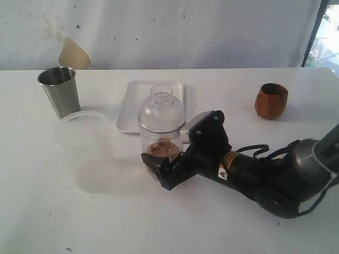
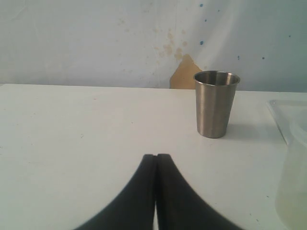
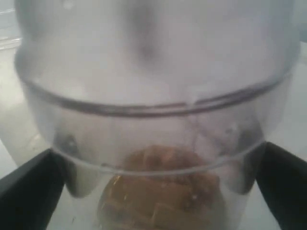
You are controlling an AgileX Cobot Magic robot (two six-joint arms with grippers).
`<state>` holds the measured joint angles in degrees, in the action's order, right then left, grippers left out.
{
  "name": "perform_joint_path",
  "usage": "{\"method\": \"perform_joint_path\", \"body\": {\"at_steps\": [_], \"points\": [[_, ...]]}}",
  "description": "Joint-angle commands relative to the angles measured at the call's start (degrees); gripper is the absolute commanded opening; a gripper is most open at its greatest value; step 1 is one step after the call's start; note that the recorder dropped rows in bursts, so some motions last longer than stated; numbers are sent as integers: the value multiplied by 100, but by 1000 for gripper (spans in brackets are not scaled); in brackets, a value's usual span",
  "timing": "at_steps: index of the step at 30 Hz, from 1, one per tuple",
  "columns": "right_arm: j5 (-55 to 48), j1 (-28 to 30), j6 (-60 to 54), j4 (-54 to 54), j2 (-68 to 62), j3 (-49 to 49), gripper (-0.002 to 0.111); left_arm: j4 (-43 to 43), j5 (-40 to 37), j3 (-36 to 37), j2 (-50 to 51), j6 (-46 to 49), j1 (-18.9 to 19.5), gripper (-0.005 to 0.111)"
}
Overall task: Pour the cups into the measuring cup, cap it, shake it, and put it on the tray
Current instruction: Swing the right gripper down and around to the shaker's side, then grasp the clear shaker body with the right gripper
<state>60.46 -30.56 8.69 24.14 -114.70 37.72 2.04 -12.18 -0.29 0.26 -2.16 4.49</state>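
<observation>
Black jaws of the right gripper [image 1: 160,170] stand spread wide around the base of the capped measuring cup [image 1: 159,138], which has brown contents at its bottom. Whether the pads touch the plastic cannot be told. The cup stands upright on the table, the white tray [image 1: 135,106] at its 12 o'clock, the steel tumbler [image 1: 60,90] at 10, the wooden cup [image 1: 271,100] at 2. The left gripper [image 2: 156,160] is pressed shut. Closing squarely and firmly below the dome cap [image 1: 162,106] should keep the shake secure.
</observation>
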Motion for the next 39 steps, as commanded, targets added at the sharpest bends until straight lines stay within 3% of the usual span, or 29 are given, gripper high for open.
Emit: {"method": "perform_joint_path", "body": {"at_steps": [1,14,27,29,31,32,33,34,39], "points": [[133,28,57,-14,-209,298,100,-71,57,29,-26,-12,-4,0],[-12,28,1,-58,-663,922,100,-71,57,29,-26,-12,-4,0],[-1,28,1,-154,-663,921,98,-71,57,29,-26,-12,-4,0],[-1,28,1,-154,-663,921,81,-71,57,29,-26,-12,-4,0],[-12,28,1,-142,-663,921,45,-71,57,29,-26,-12,-4,0],[-25,28,12,-141,-663,921,21,-71,57,29,-26,-12,-4,0],[-25,28,12,-141,-663,921,5,-71,57,29,-26,-12,-4,0],[-25,28,41,-163,-663,921,1,-71,57,29,-26,-12,-4,0],[63,28,55,-207,-663,921,0,-71,57,29,-26,-12,-4,0]]}}
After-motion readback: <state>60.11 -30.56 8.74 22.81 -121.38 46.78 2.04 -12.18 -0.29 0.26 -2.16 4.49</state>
